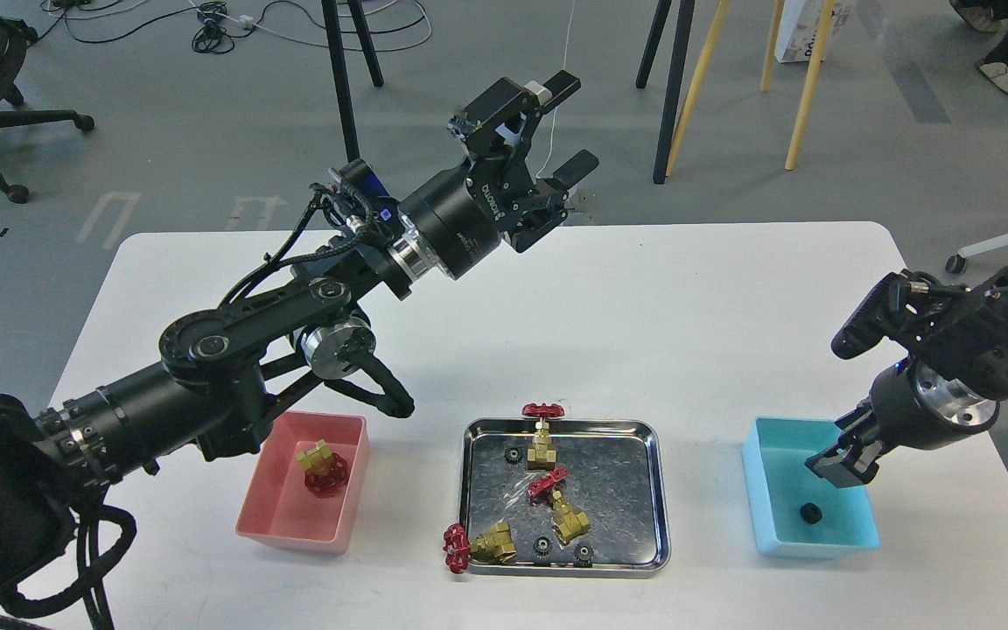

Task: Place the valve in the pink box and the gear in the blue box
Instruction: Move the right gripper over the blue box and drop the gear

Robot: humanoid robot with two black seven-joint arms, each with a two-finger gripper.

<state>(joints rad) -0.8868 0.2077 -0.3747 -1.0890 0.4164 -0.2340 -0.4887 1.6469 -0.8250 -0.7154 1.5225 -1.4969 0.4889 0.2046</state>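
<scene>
The white table (644, 297), smooth with rounded corners, is carrying three containers in a row along its near edge. At the centre, a shiny steel tray (651, 490) with a raised rolled rim is holding three brass-yellow valves with red spoked handwheels: one (542, 437) standing at 12 o'clock with its wheel over the rim, one (563, 509) lying at the middle, and one (482, 544) at 7 o'clock with its wheel hanging over the rim. Small black toothed gears (542, 547) are lying scattered among them.

At 9 o'clock from the tray, the pink box (294, 525), a matte salmon plastic bin with tapering walls, is containing one valve (320, 468). At 3 o'clock, the blue box (775, 525), a turquoise bin of the same shape, is containing one gear (810, 514).

The left hand (561, 127) is raised high over the far edge of the table, its two black fingers spread wide apart and grasping nothing. The right hand (845, 459) is hanging over the blue box, just above the gear at 1 o'clock from it; its fingers are seen end-on and dark, so its state cannot be determined.

Beyond the table, a grey floor (206, 131) is showing tape marks, loose cables (224, 22), black and yellow stand legs (810, 79) and an office chair base (5, 122) at 10 o'clock.
</scene>
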